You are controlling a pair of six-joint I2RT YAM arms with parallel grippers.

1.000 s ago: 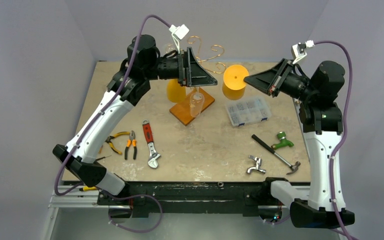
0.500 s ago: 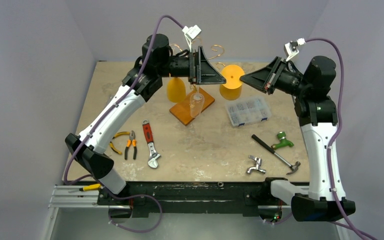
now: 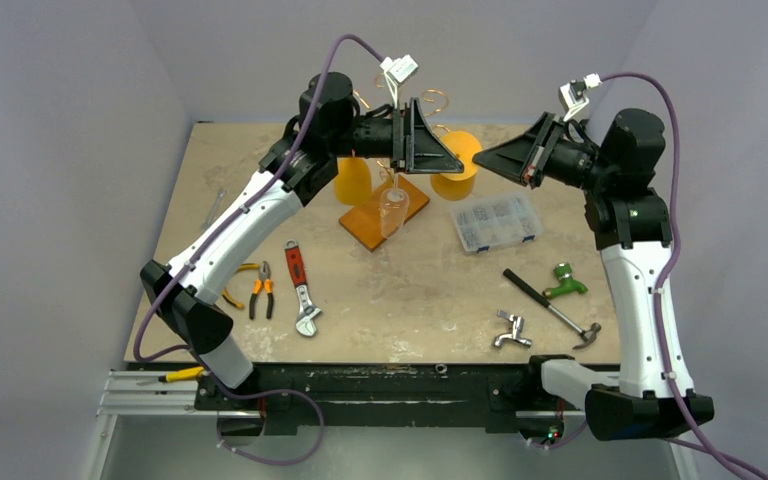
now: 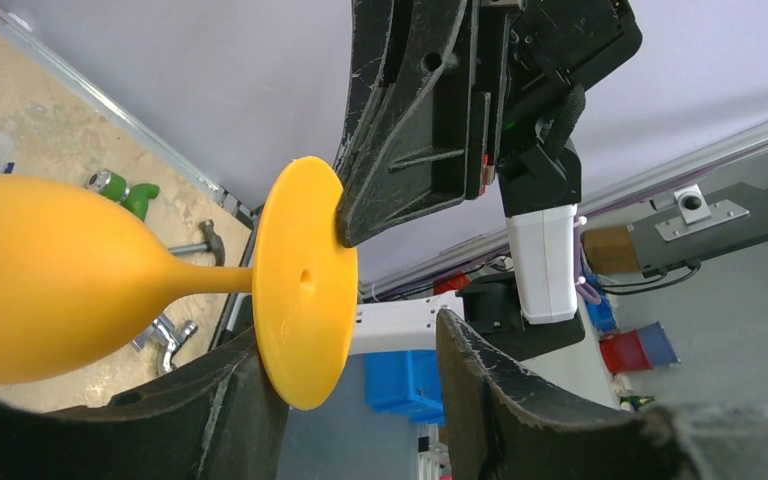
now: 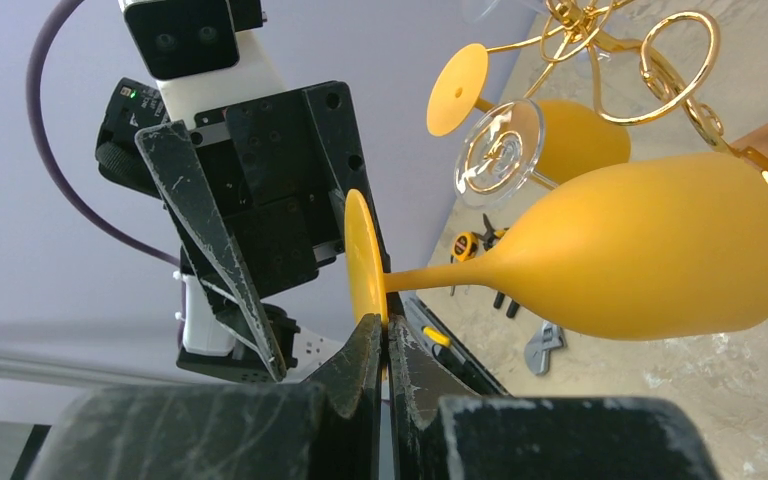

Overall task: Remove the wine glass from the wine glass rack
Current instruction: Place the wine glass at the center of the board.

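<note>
An orange wine glass (image 3: 457,160) (image 5: 650,250) hangs upside down in the air beside the golden wine glass rack (image 3: 430,100) (image 5: 650,55). My right gripper (image 5: 385,335) (image 3: 482,158) is shut on the right rim of its round foot (image 4: 305,280). My left gripper (image 4: 350,340) (image 3: 430,150) is open and straddles the opposite rim. One finger sits against the disc's bowl side and the other stands well apart. A second orange glass (image 3: 352,180) and a clear glass (image 3: 393,210) hang from the rack above its wooden base (image 3: 360,225).
On the table lie a clear parts box (image 3: 497,222), a hammer (image 3: 552,308), a green fitting (image 3: 565,282), a chrome tap (image 3: 512,330), a red-handled wrench (image 3: 302,292) and pliers (image 3: 260,290). Grey walls close in on the sides and back.
My left arm has swung right to the glass's foot and its jaws have narrowed around it. The right arm has shifted slightly left with the glass, still shut.
</note>
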